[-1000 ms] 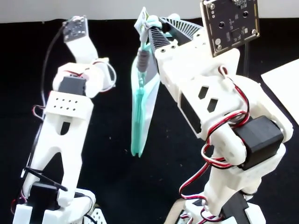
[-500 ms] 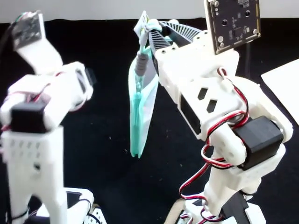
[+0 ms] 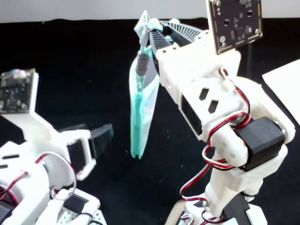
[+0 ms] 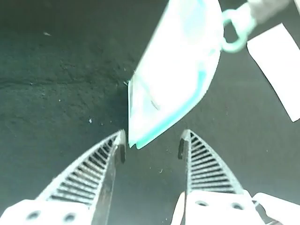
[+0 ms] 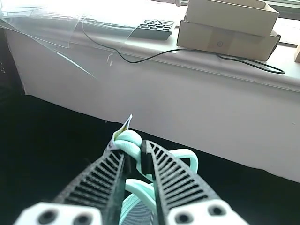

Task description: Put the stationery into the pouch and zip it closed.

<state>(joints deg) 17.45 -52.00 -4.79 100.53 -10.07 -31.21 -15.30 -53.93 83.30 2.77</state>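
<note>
White paper (image 3: 285, 86) on black table (image 3: 79, 75); keyboard (image 5: 152, 29), 2 boxes (image 5: 227, 35) behind.

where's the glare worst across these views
Left wrist view: the pouch is blown out almost to white, so nothing inside it can be read. Right wrist view: strong light washes out the top of the desk behind. High view: light is even, with no hard shadow on the black table.
</note>
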